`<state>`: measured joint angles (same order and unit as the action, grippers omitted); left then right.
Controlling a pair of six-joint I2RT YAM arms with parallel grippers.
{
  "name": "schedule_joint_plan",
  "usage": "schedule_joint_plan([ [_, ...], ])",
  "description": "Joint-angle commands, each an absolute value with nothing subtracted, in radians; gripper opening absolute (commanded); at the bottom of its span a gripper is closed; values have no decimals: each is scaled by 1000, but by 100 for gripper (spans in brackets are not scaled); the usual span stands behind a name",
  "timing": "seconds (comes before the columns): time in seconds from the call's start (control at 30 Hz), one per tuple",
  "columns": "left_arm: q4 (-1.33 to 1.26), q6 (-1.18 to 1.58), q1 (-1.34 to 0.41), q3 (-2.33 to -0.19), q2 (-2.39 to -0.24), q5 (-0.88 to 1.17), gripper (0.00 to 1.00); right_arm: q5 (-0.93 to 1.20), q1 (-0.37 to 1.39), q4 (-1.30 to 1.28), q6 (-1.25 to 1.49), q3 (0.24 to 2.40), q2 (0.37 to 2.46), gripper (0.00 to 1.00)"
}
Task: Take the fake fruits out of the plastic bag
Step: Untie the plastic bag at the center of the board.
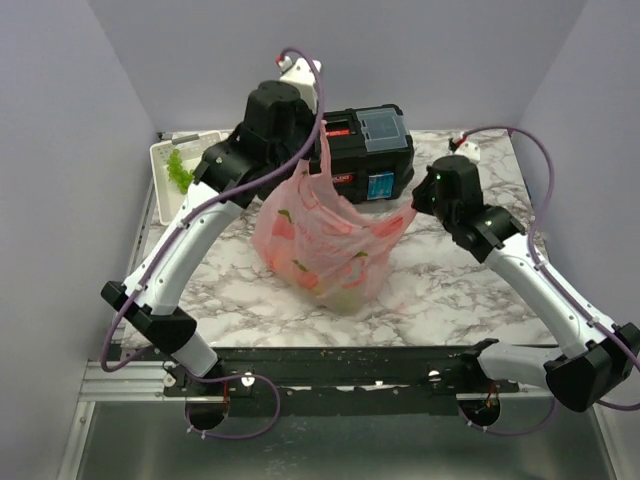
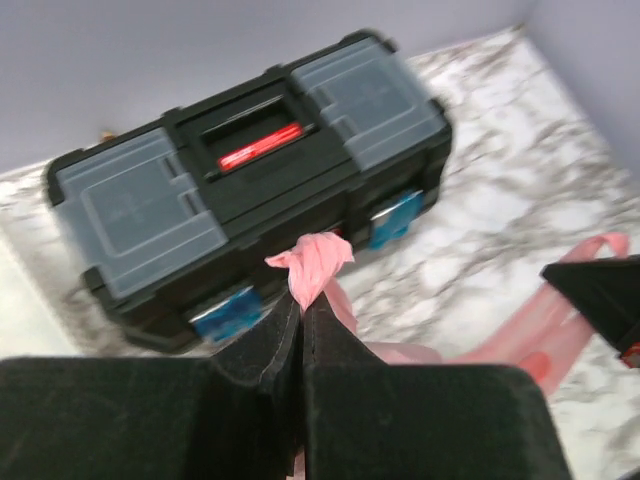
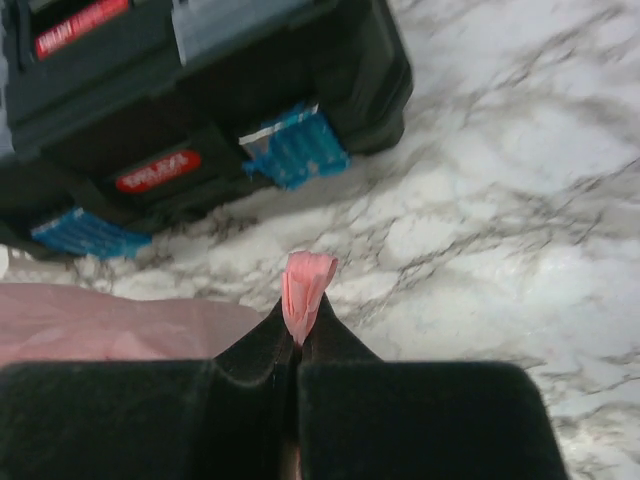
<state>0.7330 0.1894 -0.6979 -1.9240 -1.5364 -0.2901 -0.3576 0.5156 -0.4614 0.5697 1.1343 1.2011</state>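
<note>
**Bag held up by both handles, fruits inside**

The bag (image 1: pixel 325 245) is at the middle of the table (image 1: pixel 450 290), pulled up and stretched between the two arms. Its mouth is at the top and its bulging lower end points toward the near edge. I cannot tell whether that lower end rests on the marble or hangs just clear of it. The fruits (image 1: pixel 345 292) are inside the bag. They show only as dim shapes through the pink film, with a pale greenish mass lowest down, and single fruits cannot be told apart.

The left end effector (image 1: pixel 318 152) is fully closed on one handle loop. In the left wrist view a crumpled tuft of pink film (image 2: pixel 315 262) sticks out past the tips of its pressed-together fingers (image 2: pixel 270 345). The right end effector (image 1: pixel 414 203) is also clamped tight, on the other handle at the bag's right side. In the right wrist view a small fold of film (image 3: pixel 306 283) sticks out beyond its fingers (image 3: pixel 340 350).

The black toolbox (image 1: pixel 365 150) stands just behind the bag at the far edge, lid closed. A white basket (image 1: pixel 163 150) sits in the far left corner with light green grapes (image 1: pixel 180 172) in it, well apart from the bag.
</note>
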Motion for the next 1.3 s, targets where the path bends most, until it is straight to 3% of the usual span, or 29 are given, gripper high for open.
schedule_joint_plan([
  [0.0, 776, 447, -591, -2133, -1612, 83, 0, -532, 495, -605, 463, 1305, 1179, 1],
  [0.13, 668, 558, -527, -2094, -1597, 252, 0, -505, 494, -616, 401, 1400, 1159, 1],
  [0.33, 611, 526, -515, -1806, -1507, 301, 0, -198, 495, -561, 396, 1302, 1057, 1],
  [0.53, 547, 468, -501, -1457, -1333, 236, 0, 323, 496, -317, 589, 928, 935, 8],
  [0.6, 546, 442, -497, -1385, -1282, 202, 0, 392, 496, -262, 670, 814, 909, 8],
  [0.7, 528, 393, -497, -1283, -1206, 159, 0, 405, 500, -234, 734, 695, 840, 9],
  [1.0, 471, 262, -497, -1129, -1071, -21, 0, 346, 500, -307, 718, 676, 811, 31],
  [1.27, 463, 235, -497, -1094, -1032, -31, 0, 212, 500, -452, 599, 847, 911, 63],
])
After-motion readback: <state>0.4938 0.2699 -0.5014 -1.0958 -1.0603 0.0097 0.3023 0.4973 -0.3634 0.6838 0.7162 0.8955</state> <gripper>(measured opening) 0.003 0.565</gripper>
